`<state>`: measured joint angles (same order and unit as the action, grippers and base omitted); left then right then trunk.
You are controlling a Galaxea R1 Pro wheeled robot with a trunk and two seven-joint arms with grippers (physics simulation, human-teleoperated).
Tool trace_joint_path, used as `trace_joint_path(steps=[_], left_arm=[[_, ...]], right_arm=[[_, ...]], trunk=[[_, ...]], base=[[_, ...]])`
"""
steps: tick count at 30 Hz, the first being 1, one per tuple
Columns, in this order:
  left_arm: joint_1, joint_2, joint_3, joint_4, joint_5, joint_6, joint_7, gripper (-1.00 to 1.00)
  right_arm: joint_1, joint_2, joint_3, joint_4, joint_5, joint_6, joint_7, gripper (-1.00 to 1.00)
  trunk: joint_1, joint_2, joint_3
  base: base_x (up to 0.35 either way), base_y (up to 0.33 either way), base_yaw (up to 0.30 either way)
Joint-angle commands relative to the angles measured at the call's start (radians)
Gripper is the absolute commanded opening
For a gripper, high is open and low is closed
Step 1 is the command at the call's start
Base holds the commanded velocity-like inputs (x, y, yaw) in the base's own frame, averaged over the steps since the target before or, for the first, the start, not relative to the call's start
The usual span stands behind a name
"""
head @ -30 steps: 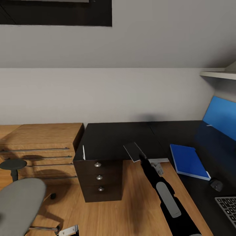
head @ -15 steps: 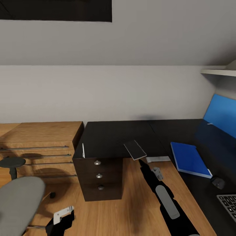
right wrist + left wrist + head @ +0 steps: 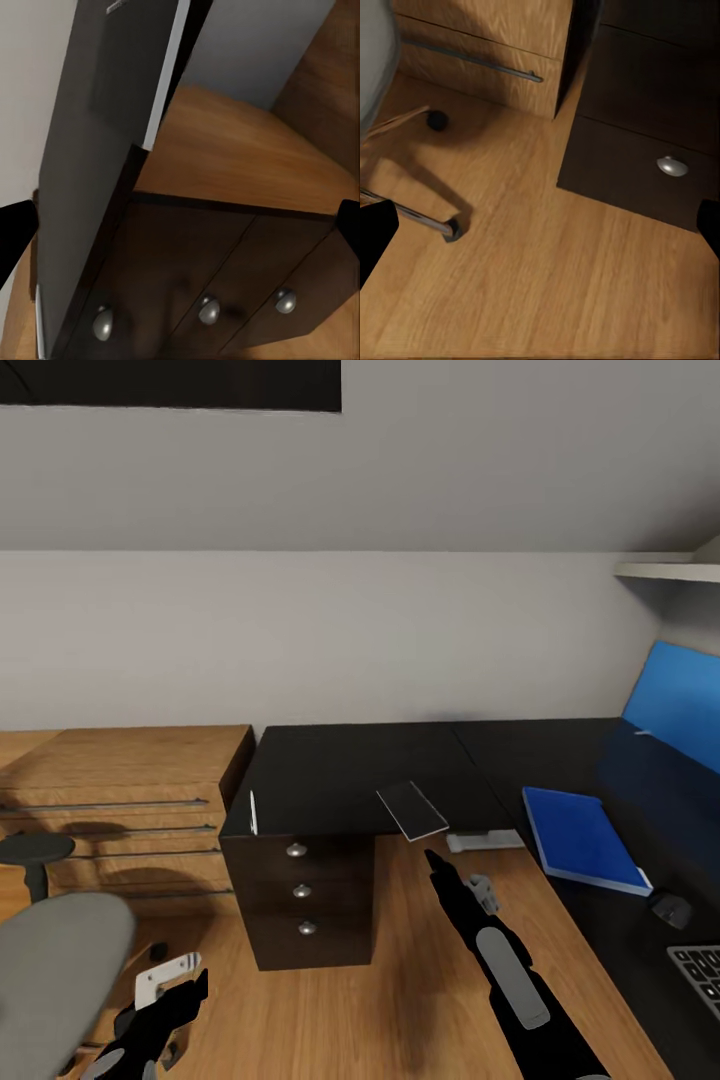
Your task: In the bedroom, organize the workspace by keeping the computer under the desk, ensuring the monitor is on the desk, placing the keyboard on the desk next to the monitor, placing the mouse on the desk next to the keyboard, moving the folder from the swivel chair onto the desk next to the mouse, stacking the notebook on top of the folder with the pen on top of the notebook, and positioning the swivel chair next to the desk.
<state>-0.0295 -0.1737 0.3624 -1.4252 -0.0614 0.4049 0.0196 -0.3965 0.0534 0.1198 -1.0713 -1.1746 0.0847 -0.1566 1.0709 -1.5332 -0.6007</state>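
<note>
The dark notebook (image 3: 412, 810) lies flat at the black desk's (image 3: 350, 765) front edge, partly past it. My right gripper (image 3: 432, 855) is open just short of it, and its wrist view looks along the desk's front edge to the drawer unit (image 3: 225, 255). The white pen (image 3: 253, 812) lies on the desk's left end. The blue folder (image 3: 585, 840), the mouse (image 3: 670, 908) and the keyboard (image 3: 700, 970) rest on the right wing. My left gripper (image 3: 190, 990) hangs open beside the grey swivel chair (image 3: 55, 970), over its chrome base (image 3: 412, 214). The computer is out of view.
A light-wood cabinet (image 3: 120, 790) stands against the wall left of the desk. A bright blue upright panel (image 3: 680, 705) stands at the desk's far right; I cannot tell whether it is the monitor. A white shelf (image 3: 665, 570) hangs above it. Wood floor (image 3: 547, 285) lies between chair and drawers.
The camera has tilted down a little. My left gripper has risen into the head view at lower left. My right gripper has drawn back slightly from the notebook.
</note>
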Motion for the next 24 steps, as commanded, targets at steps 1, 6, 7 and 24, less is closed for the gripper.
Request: trace_joint_path(steps=[1, 6, 7, 24], left_arm=[[0.0, -0.001, -0.005, -0.017, 0.004, 0.027, -0.002, 1.0], [0.003, -0.001, -0.022, -0.069, 0.073, 0.102, -0.007, 1.0], [0.005, -0.001, -0.023, -0.071, 0.079, 0.106, -0.008, 1.0], [0.045, -0.001, -0.35, -0.19, 0.116, 0.176, 0.001, 1.0]], right_arm=[[0.0, -0.003, 0.001, -0.001, -0.005, 0.001, -0.006, 1.0], [0.0, -0.011, 0.0, 0.003, -0.005, -0.012, -0.005, 1.0], [0.0, -0.011, -0.001, 0.003, -0.005, -0.016, -0.005, 1.0], [0.001, -0.095, -0.068, 0.01, -0.059, 0.212, 0.127, 1.0]], trunk=[[0.004, -0.008, -0.004], [0.023, -0.043, -0.02], [0.027, -0.05, -0.023], [0.092, -0.169, -0.076]], base=[[0.0, 0.0, 0.0], [0.0, 0.0, 0.0], [0.0, 0.0, 0.0], [0.0, 0.0, 0.0]])
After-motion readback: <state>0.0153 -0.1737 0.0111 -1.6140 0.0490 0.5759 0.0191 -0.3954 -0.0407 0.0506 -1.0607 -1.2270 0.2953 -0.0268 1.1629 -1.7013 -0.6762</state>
